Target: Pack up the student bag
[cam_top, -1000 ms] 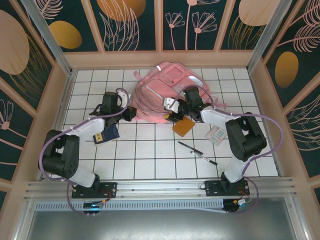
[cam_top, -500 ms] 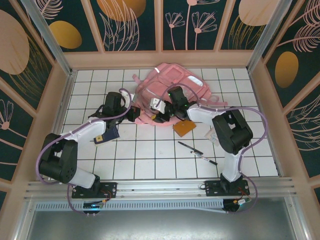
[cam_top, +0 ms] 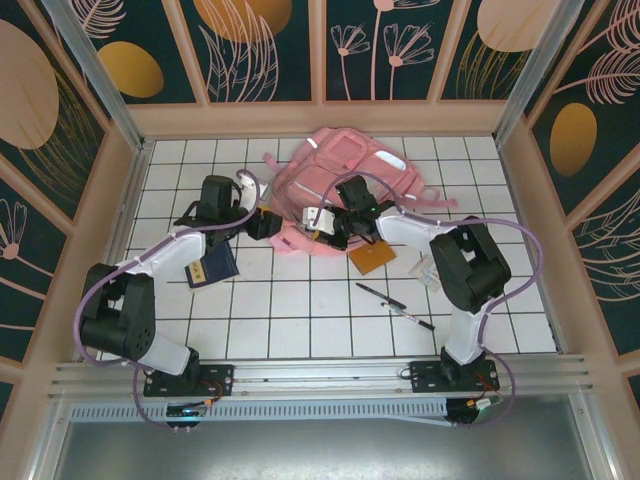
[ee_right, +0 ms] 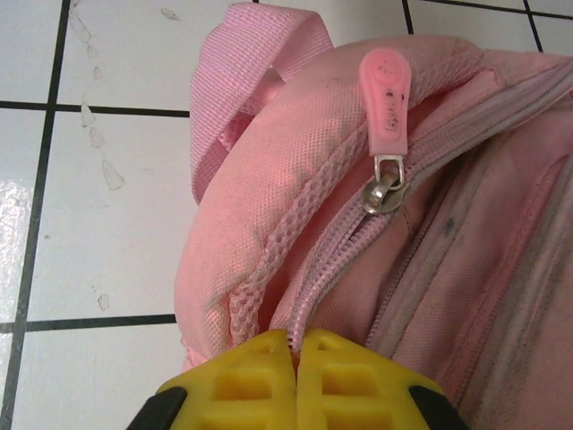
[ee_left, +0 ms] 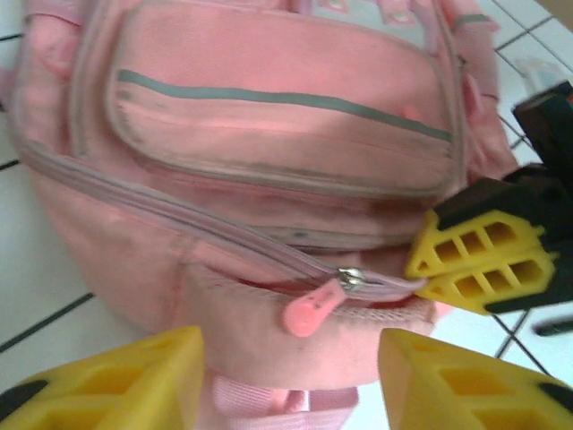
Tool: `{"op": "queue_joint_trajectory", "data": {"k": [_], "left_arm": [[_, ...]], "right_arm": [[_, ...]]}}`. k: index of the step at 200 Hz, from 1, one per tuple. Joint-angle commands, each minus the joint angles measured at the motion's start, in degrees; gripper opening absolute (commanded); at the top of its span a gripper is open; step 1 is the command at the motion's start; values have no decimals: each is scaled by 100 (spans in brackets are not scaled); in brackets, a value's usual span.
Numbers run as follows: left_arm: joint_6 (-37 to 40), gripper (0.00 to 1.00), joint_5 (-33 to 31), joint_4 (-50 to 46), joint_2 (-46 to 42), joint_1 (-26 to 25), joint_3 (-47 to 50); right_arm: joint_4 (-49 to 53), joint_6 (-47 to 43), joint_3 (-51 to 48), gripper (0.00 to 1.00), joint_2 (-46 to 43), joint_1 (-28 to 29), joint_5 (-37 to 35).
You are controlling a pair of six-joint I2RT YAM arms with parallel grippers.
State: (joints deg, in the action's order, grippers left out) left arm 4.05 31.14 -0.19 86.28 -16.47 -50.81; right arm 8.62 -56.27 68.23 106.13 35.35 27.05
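— Where's the student bag?
— Lying toward the back of the table.
— And the hands?
— Left hand spread open just before it, right hand closed tight at its zip seam.

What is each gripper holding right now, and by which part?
Right gripper is shut on the student bag, pinching its seam beside the zipper pull. Left gripper is open, holding nothing.
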Motion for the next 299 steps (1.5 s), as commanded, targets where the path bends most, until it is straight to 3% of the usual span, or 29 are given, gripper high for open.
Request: {"op": "queue_joint_trajectory", "data": {"k": [1,40,104,152,183,212,255,299], "left_arm": [[1329,59,635,155,-263,-110,325],[2249,61,198,-135,112,-120,-181],[3845,57,433,-551,743,-234,-461],[4413,57,323,-455,905,-389,-522],[4419,34,240,-388,972,-479,-535],[4313,0,451,-320,811,-493,-534],[3543,0,5,-157,620,-325,-596],[2264,0,-1206,192,842,388,-625]], "right_arm": [[378,-339,6,0,-257,19,-6],[399,-477,-28,0,-367,1,189],[526,-642,-69,0,-518,-13,363],[579,-686,-57,0,-566,-52,436],[564,-717,-71,0,-630,-48,471],[579,-823,-141,0,-629,-85,280],[399,-937,-480,0,-772,-281,9],[17,-1048,-962,0,-995,-365,-414]]}}
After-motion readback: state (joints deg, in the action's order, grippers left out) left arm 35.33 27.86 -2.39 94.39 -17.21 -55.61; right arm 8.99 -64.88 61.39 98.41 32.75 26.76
